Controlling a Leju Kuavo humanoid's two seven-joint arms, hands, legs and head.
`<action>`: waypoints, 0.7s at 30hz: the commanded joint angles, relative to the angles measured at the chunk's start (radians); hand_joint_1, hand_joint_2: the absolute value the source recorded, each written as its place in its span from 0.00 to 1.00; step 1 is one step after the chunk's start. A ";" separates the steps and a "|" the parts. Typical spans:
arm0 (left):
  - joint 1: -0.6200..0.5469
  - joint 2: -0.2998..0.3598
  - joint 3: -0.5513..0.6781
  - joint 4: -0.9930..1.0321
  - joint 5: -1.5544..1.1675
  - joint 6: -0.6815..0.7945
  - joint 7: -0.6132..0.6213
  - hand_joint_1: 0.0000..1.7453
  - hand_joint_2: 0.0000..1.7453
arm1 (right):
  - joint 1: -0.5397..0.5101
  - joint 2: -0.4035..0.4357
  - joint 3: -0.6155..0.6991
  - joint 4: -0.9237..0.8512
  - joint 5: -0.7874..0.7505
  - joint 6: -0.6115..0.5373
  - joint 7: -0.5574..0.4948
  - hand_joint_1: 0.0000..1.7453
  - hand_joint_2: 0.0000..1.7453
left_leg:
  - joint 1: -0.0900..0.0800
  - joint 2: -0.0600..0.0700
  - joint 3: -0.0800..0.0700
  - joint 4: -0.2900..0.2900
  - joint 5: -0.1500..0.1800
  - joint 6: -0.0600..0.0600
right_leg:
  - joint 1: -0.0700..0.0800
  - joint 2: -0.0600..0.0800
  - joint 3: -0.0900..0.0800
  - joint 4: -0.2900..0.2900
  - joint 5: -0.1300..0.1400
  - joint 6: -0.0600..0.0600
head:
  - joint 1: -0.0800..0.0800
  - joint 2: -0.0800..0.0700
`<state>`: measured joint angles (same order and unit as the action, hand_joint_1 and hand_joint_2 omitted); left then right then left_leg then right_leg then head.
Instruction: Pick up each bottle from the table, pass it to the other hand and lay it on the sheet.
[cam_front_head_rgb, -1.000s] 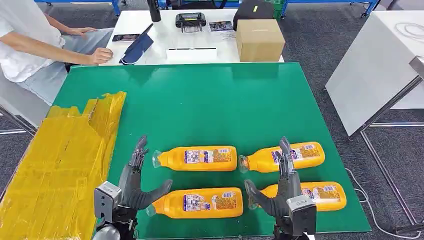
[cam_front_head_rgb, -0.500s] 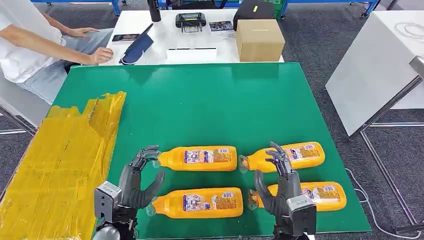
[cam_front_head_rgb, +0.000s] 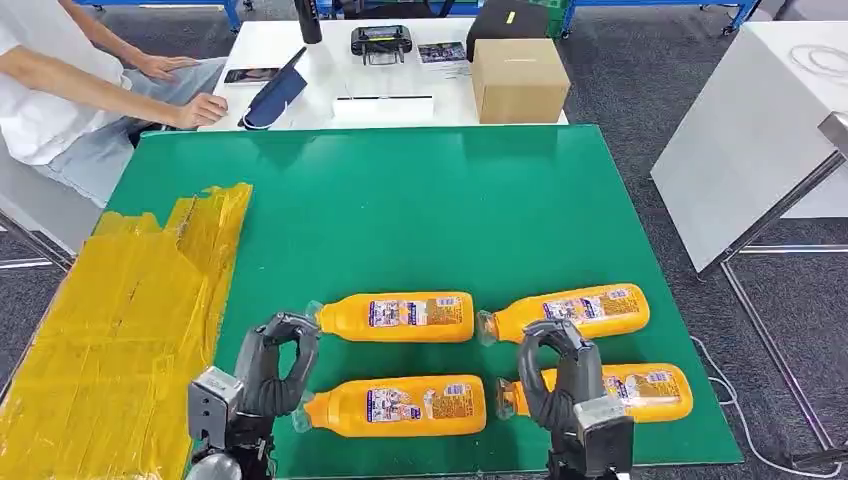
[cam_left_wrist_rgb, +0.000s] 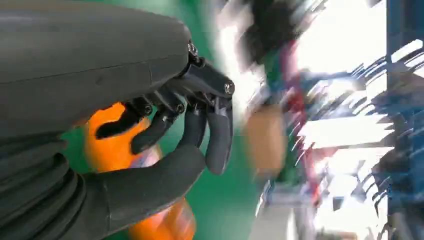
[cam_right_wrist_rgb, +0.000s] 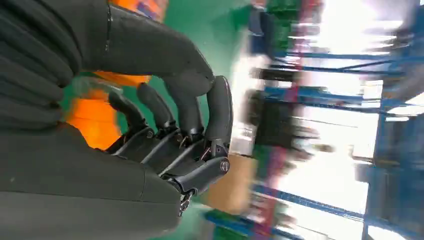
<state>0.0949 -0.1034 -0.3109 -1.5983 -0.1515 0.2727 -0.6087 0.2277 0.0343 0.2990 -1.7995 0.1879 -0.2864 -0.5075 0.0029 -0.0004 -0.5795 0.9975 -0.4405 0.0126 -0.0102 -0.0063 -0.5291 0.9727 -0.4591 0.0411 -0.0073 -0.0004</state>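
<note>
While lying flat, glossy orange bottles (cam_front_head_rgb: 395, 316) cross matte green table (cam_front_head_rgb: 420, 200).

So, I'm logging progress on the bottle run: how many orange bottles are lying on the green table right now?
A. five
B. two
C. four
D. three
C: the head view shows four orange bottles on the green table, two in a far row and two in a near row, none on the yellow sheet.
</note>
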 joint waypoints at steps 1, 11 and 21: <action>-0.059 0.058 0.068 -0.071 0.018 0.061 -0.003 1.00 1.00 | -0.213 0.037 0.098 0.170 0.055 -0.104 -0.022 1.00 1.00 | 0.002 0.007 0.004 -0.001 0.000 -0.001 | 0.002 0.005 0.002 -0.002 0.002 -0.002 | -0.001 0.000; -0.095 0.052 0.064 -0.038 0.018 0.078 0.003 0.00 1.00 | -0.279 0.020 0.119 0.233 0.145 -0.124 0.050 0.00 1.00 | 0.002 0.002 0.005 -0.001 0.000 -0.001 | 0.001 0.001 0.004 -0.002 0.002 -0.003 | 0.000 0.000; -0.104 0.046 0.080 -0.047 0.023 0.080 0.028 0.00 1.00 | -0.396 -0.014 0.247 0.383 0.536 -0.152 0.247 0.00 1.00 | 0.002 0.004 0.006 -0.001 0.000 -0.001 | 0.002 0.003 0.005 -0.003 0.002 -0.004 | 0.000 0.000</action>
<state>0.0220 -0.0713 -0.2598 -1.6716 -0.1347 0.3578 -0.5993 -0.0410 0.0687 0.4269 -1.6098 0.4759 -0.4338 -0.3963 0.0034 0.0006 -0.5768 0.9976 -0.4398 0.0121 -0.0096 -0.0068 -0.5271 0.9727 -0.4577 0.0387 -0.0076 -0.0004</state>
